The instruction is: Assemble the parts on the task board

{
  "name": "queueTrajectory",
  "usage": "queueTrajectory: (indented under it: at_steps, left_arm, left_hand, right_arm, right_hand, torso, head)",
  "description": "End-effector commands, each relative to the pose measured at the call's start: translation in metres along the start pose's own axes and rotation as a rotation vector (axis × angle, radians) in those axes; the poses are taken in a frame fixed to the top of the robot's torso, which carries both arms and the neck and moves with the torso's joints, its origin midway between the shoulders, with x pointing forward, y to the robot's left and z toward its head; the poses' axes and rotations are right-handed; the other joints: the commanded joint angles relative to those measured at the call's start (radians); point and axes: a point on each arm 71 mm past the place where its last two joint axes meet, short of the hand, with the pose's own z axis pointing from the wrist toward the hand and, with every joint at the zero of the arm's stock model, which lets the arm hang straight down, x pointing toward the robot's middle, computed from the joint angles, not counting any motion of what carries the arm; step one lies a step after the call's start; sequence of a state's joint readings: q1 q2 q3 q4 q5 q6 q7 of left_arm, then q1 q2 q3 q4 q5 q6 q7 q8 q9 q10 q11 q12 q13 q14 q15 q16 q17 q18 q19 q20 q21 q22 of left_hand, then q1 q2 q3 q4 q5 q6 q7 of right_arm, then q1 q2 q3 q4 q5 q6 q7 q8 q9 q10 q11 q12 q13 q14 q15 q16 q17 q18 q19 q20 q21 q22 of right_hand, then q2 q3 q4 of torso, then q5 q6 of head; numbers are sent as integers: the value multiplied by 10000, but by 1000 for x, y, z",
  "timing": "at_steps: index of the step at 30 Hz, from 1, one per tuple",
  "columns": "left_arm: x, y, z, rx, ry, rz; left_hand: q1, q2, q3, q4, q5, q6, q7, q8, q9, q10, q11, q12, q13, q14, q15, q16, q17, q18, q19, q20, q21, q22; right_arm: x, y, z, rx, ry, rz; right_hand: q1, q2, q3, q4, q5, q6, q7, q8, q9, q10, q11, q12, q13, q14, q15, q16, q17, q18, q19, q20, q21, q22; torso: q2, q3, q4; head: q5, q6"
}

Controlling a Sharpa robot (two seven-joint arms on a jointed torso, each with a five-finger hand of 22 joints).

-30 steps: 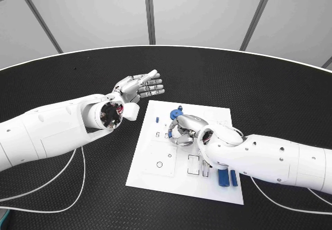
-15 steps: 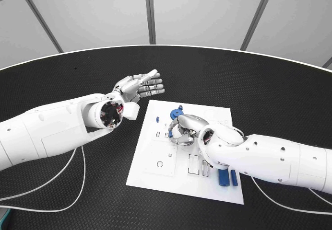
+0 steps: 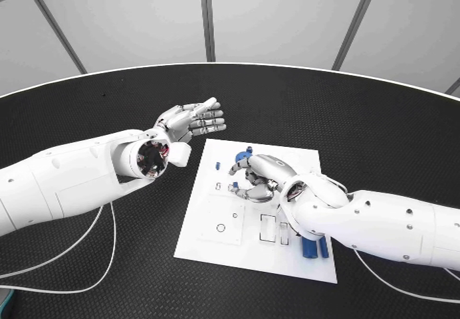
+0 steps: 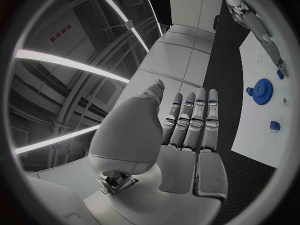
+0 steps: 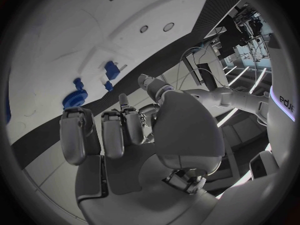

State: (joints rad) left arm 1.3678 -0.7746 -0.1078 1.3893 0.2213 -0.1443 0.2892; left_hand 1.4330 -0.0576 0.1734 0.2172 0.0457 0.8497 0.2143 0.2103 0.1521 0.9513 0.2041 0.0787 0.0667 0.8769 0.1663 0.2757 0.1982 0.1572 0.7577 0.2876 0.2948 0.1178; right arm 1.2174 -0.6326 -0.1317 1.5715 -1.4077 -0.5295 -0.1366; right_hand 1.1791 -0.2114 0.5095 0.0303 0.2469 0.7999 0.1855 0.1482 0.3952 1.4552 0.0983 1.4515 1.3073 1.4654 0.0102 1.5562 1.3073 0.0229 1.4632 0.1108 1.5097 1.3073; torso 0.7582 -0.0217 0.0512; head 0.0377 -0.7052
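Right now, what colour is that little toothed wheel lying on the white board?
Blue. The gear shows best in the left wrist view, lying on the white task board.

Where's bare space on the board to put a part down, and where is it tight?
Free: the board's near-left corner, with only small holes in it, and the far-right corner beyond the right hand. Tight: the middle under that hand, the blue gear by its fingers, and the blue bars at the near-right edge. The left hand hovers off the board.

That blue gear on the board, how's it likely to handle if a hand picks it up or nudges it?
The gear looks like rigid plastic, probably light. Thin and lying flat, it may be hard to pinch. On edge it would likely roll.
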Motion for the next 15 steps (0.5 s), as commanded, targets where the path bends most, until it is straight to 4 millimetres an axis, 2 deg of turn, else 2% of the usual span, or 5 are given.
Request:
queueTrajectory:
  at_steps: [1,4,7,10,15]
  left_arm:
    - [-1,-1,0,19,336,850]
    - [-4,0,0,-208,559,1384]
    - [-7,3,-3,-728,832,2403]
    - [-9,8,-6,-1552,1144,3705]
    - [-14,17,-11,-2944,1322,5230]
  left_hand:
    - [200,143,228,-92,55,413,172,189,78,665,-231,292,83,571,-229,344,161,264,354,-44,235,78]
    - [178,129,366,-34,56,600,82,237,93,1082,-368,409,105,1039,-398,636,305,287,678,-128,447,155]
    - [402,15,843,-89,62,1044,-148,423,177,1918,-709,602,166,2408,-895,1632,818,296,1596,-538,1111,439]
    - [862,-80,1718,-657,64,1410,-417,576,291,2774,-1073,743,267,3833,-1372,3225,1703,280,2684,-1266,2341,1070]
    - [149,-418,2479,-971,54,1556,-674,654,493,3429,-1400,1028,692,4573,-1698,5800,3327,255,3270,-1887,4190,2149]
  right_arm:
    - [-12,-2,-14,-749,-486,459]
    - [-24,-9,-26,-765,-710,1010]
    - [-41,-21,-42,-474,-906,1630]
    - [-55,-34,-61,-86,-1126,1968]
    - [-72,-53,-84,593,-1422,2297]
  right_hand:
    - [104,59,-61,19,-137,60,-90,47,-2,-123,-69,-120,1356,914,52,-65,2070,10,653,61,-107,1789]
    - [98,83,-105,67,-142,419,-143,261,33,-209,-124,-218,1255,866,-3,-143,1889,45,584,18,-221,1666]
    - [104,117,-105,101,-65,720,-162,426,55,-214,-148,-236,1229,861,-30,-158,1867,44,583,-14,-229,1665]
    - [97,141,-97,139,69,899,-205,533,58,-212,-186,-248,1212,863,-62,-160,1870,42,587,-41,-228,1671]
    - [42,120,-132,200,117,1057,-253,645,66,-185,-229,-235,1217,858,-99,-175,1844,42,590,-74,-230,1674]
  torso:
    - [-103,1,-29]
    - [-149,5,-19]
    - [-235,27,-28]
    - [-304,43,-19]
    - [-413,110,-15]
  head:
    - [-14,10]
    - [-19,3]
    - [-16,-35]
    - [-32,-54]
    - [-59,-102]
